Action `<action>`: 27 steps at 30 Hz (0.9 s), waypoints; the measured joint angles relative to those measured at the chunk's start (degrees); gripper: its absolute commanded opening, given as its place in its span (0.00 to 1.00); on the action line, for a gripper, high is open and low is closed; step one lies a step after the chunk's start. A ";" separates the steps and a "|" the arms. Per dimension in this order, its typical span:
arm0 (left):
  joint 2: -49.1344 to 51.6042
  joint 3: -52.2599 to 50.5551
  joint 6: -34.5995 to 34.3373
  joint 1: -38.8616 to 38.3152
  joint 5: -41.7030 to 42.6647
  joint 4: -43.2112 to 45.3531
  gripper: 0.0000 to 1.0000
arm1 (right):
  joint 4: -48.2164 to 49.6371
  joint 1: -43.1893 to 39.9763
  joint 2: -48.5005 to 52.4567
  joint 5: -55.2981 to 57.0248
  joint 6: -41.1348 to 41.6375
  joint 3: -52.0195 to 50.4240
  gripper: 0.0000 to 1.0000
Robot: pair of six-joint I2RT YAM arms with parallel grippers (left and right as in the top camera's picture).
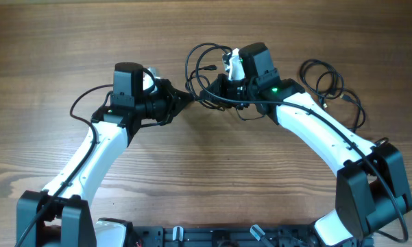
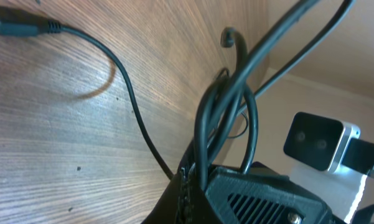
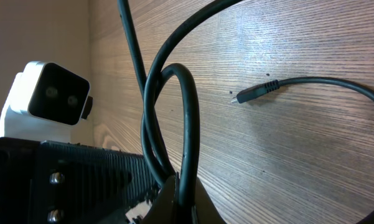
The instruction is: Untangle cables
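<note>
A tangle of thin black cables [image 1: 204, 68] hangs between my two grippers at the middle of the table. From the left, my left gripper [image 1: 186, 98] is shut on a bunch of strands [image 2: 219, 118] that rise out of its fingertips [image 2: 190, 180]. The right gripper [image 1: 210, 91] faces it a short way off and is shut on looped strands [image 3: 188, 118] of the same tangle [image 3: 177, 186]. One loose plug end [image 3: 252, 94] lies on the wood, and it shows at the far left of the left wrist view.
A second coil of black cable [image 1: 334, 86] lies on the wood to the right of the right arm. A black wire loop [image 1: 82, 103] curves out beside the left arm. Each wrist's white camera housing [image 2: 320, 142] [image 3: 46, 99] shows close to the other gripper.
</note>
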 measured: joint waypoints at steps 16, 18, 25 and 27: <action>-4.09 0.00 0.02 -0.02 -3.10 -3.93 0.37 | -0.22 0.22 0.00 -0.24 -1.07 0.00 0.04; -4.09 0.02 0.13 -0.02 -4.72 -6.27 0.38 | -0.20 0.22 0.00 -0.24 -1.07 0.00 0.04; -4.02 0.02 0.02 -0.07 -10.47 -6.75 0.37 | -0.37 0.22 0.00 -0.22 -1.07 0.00 0.04; -3.82 0.02 0.02 -0.07 -11.08 -5.20 0.36 | -0.42 0.22 0.00 -0.24 -1.07 0.00 0.04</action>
